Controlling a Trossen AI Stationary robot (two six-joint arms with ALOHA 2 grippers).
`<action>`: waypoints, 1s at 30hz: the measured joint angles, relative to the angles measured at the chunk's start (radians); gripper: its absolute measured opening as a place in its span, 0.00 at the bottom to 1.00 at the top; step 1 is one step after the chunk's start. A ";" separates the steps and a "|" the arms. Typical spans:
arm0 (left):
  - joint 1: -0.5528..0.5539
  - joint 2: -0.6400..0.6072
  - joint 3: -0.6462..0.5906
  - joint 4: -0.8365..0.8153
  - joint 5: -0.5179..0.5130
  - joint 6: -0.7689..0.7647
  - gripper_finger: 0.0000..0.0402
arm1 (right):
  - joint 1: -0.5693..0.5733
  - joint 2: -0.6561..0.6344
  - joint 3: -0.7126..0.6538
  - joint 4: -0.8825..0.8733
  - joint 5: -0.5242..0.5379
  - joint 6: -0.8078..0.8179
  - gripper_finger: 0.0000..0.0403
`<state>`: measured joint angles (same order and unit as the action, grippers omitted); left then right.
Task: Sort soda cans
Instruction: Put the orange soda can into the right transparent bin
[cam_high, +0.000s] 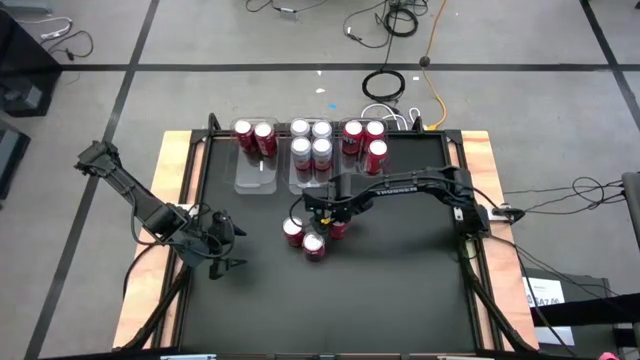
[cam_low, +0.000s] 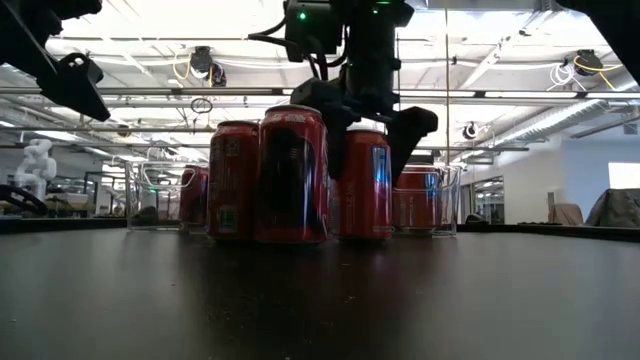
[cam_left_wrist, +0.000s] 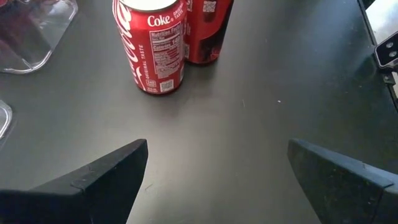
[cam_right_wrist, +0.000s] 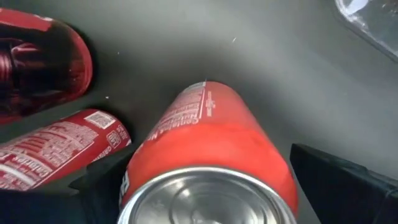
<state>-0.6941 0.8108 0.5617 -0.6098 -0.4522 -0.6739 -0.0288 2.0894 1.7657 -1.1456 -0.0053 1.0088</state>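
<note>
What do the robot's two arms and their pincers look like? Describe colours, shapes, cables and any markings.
Both arms are dark, nearly black, built of slim jointed segments. The right arm carries small white lettering along its forearm, and black cables trail from the bases. A green light glows above the right pincer. Each pincer, like the left pincer, has two flat, wedge-shaped matte black fingers.

Red can under right arm (cam_high: 338, 229): mostly covered by the arm in the high view.
Clear plastic bin (cam_left_wrist: 34, 31): cut off by the left wrist picture's edge.
Far bin contents: too blurred to count in the low view.
</note>
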 joint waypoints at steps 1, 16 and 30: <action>0.000 0.000 0.000 0.000 0.000 0.000 0.99 | 0.000 0.000 0.000 0.001 0.006 0.000 0.97; 0.000 0.000 0.000 0.000 0.004 0.000 0.99 | -0.001 -0.001 0.000 0.003 -0.026 -0.054 0.72; 0.000 0.000 0.000 0.000 0.003 0.000 0.99 | 0.012 -0.037 0.188 -0.142 0.037 -0.108 0.75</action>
<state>-0.6941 0.8112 0.5617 -0.6099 -0.4488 -0.6739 -0.0166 2.0527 1.9533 -1.2881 0.0312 0.9009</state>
